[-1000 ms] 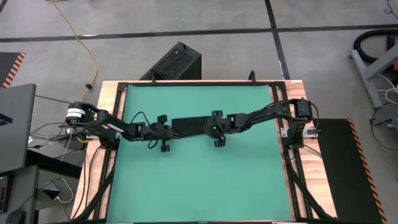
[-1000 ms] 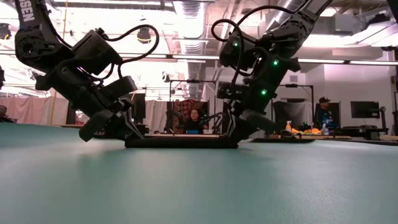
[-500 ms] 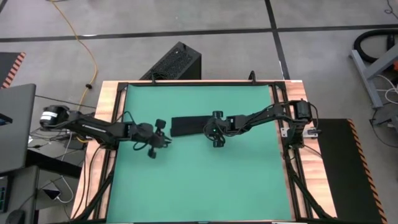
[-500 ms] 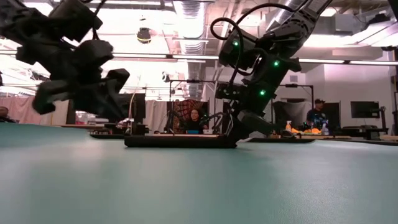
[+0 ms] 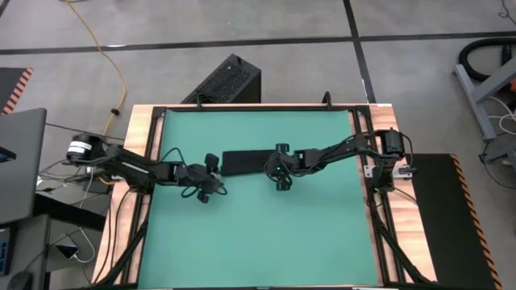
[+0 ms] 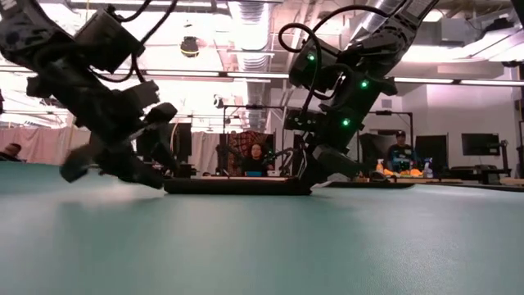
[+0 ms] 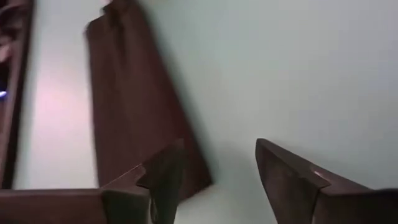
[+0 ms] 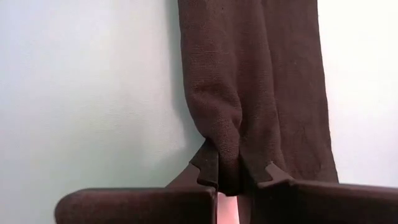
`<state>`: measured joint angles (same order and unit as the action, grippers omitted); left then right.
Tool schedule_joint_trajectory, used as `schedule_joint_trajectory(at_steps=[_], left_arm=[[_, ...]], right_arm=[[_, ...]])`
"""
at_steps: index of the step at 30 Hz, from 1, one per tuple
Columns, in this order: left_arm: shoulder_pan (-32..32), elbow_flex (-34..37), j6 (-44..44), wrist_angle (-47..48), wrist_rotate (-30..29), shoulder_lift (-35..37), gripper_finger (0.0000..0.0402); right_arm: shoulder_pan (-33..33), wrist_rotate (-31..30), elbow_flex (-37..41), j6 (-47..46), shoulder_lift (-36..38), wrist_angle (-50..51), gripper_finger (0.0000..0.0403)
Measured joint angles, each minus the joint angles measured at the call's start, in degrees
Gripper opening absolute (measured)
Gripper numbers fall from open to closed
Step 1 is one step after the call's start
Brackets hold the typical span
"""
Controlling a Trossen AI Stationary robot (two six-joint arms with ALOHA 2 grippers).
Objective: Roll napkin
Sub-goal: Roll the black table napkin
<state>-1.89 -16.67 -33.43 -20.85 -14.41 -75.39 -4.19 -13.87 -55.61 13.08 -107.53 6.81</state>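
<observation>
The napkin (image 5: 246, 163) is a narrow folded black strip. It lies flat on the green mat (image 5: 258, 234), its length running left to right, and it also shows in the low view (image 6: 237, 185). My right gripper (image 5: 270, 164) is shut on the napkin's right end. My left gripper (image 5: 213, 182) is open just off the napkin's left end, a little to the near side. In the low view my left gripper (image 6: 123, 170) hangs slightly above the mat. In its wrist view, the left gripper (image 7: 217, 149) has one finger (image 7: 165, 171) over the napkin's corner (image 7: 193, 177). My right gripper pinches the napkin's right end (image 8: 227, 146) between its two fingers, where the cloth is bunched into a raised fold. The fingers (image 8: 208, 165) come from the table's right, slanting down, and lie along the strip. The rest of the napkin lies flat on the mat.
A rigid black box with vent slots (image 5: 228, 80) and a yellow cable (image 5: 113, 64) lie on the floor beyond the far edge. A laptop (image 5: 20, 161) sits off the left side. People (image 6: 256, 157) show in the room behind the table.
My left gripper has opened. It lifted off, swung toward the table's left and near edges, then came partway back. The napkin has stayed flat in place.
</observation>
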Motion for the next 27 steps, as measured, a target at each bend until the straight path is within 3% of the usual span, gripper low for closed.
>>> schedule_joint_trajectory(at_steps=[11,19,23,27], left_arm=[[1.51,-0.15,1.39,-8.41,-6.20,-10.03,0.0199],[3.36,-0.15,6.07,-8.81,-9.18,-10.93,0.0197],[4.87,-0.15,8.61,-6.43,-9.19,-10.92,0.0173],[5.55,-0.15,9.20,-6.62,-9.23,-10.91,0.0124]], right_arm=[[0.02,0.03,0.00,-0.02,0.00,0.04,0.0033],[0.02,0.04,0.00,0.24,0.00,0.02,0.0033],[0.02,0.04,0.00,0.26,0.00,0.02,0.0033],[0.04,0.04,0.00,0.26,0.00,0.00,0.0033]])
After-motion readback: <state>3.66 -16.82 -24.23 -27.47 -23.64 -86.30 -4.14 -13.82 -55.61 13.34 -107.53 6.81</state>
